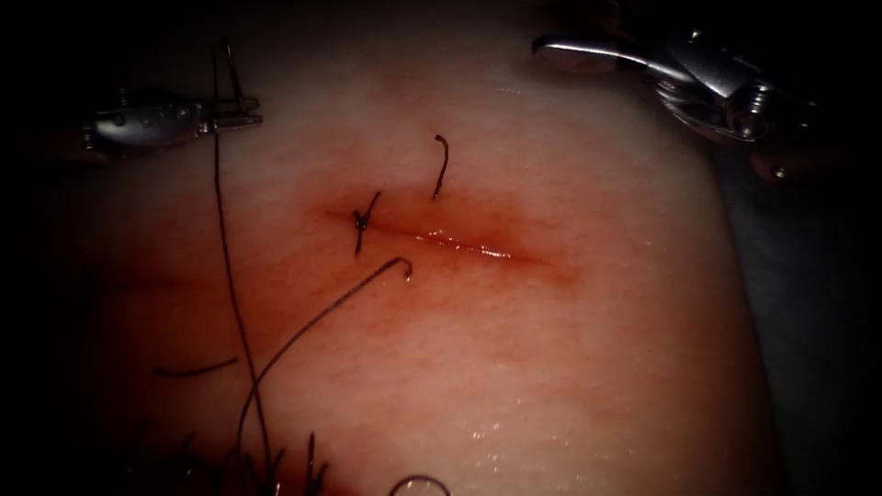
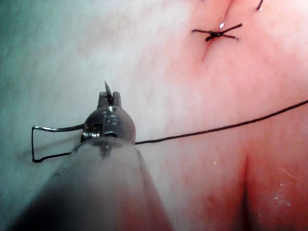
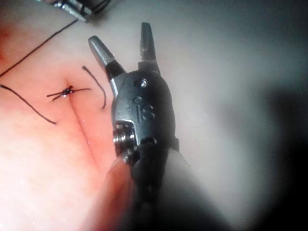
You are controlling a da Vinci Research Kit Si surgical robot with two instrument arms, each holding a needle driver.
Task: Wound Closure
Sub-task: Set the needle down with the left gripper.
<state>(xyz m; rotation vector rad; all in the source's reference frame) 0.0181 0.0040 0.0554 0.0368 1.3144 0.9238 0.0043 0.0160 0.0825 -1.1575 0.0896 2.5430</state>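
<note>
Tissue (image 1: 514, 367) lies pale and moist under both tools, reddened around the cut (image 1: 459, 243), which runs across its middle. Nearest the endoscope, the thread (image 1: 303, 335) climbs from the near edge and enters the tissue just on the near side of the cut; a loose cut end of thread (image 1: 195, 371) lies to the left. At the cut's left end sits a tied knot (image 1: 361, 220) with short tails, drawing the edges together there, while the remainder to the right stands unclosed and glistens. Just beyond the cut, a short thread end (image 1: 441, 165) rises from the tissue. Farther back on the left, the left tool (image 1: 241, 112) has its jaws closed on the needle (image 2: 108, 91), whose point projects past the tips, clear of the tissue; a second run of thread hangs from it. Farthest, at the right, the right tool (image 3: 125, 50) hovers with jaws parted and empty, well away from the cut, presumably kept clear of the thread.
</note>
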